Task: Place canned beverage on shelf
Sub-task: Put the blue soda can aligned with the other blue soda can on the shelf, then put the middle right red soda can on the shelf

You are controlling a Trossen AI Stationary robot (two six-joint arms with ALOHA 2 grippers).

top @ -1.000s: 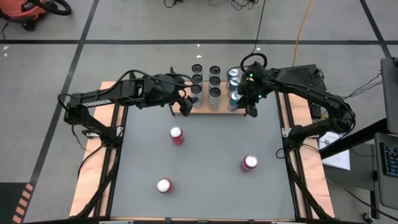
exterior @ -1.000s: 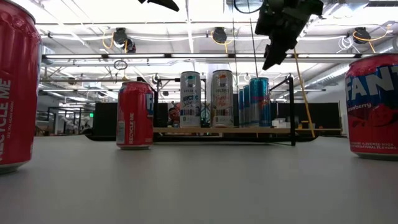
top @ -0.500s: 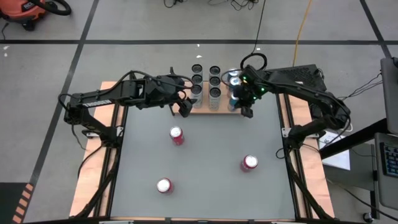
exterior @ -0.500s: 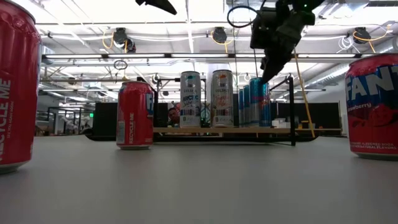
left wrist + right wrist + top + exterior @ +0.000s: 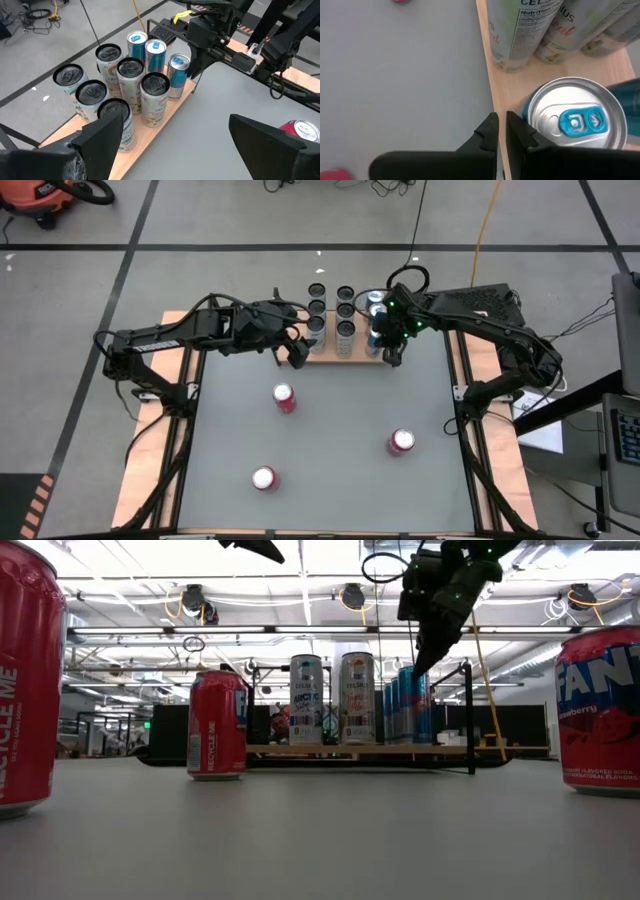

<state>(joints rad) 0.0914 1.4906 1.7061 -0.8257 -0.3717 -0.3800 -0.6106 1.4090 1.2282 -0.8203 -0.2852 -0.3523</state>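
The shelf [image 5: 345, 357], a light-wood board with black rod frames, lies at the table's far edge. Several tall white cans [image 5: 155, 97] and three blue cans stand on it. My right gripper [image 5: 501, 135] is shut, pointing down beside the top of the nearest blue can [image 5: 576, 120] at the shelf's right end; it also shows in the high view [image 5: 388, 348]. My left gripper [image 5: 182, 145] is open and empty above the table by the shelf's left end [image 5: 292, 352]. Three red cans [image 5: 284, 398] [image 5: 401, 442] [image 5: 264, 478] stand upright on the table. My right gripper's shut fingers [image 5: 517, 137] point down close beside the rim of the nearest blue can [image 5: 529, 112], on the can's near-right side. I cannot tell whether they touch it. The can stands upright on the shelf board [image 5: 512, 87].
The red cans stand in the table's middle and near part, with open grey table [image 5: 340, 410] between them and the shelf. Wooden side rails [image 5: 178, 430] run along the table's left and right edges.
My right gripper has gone down to the top of the nearest blue can.
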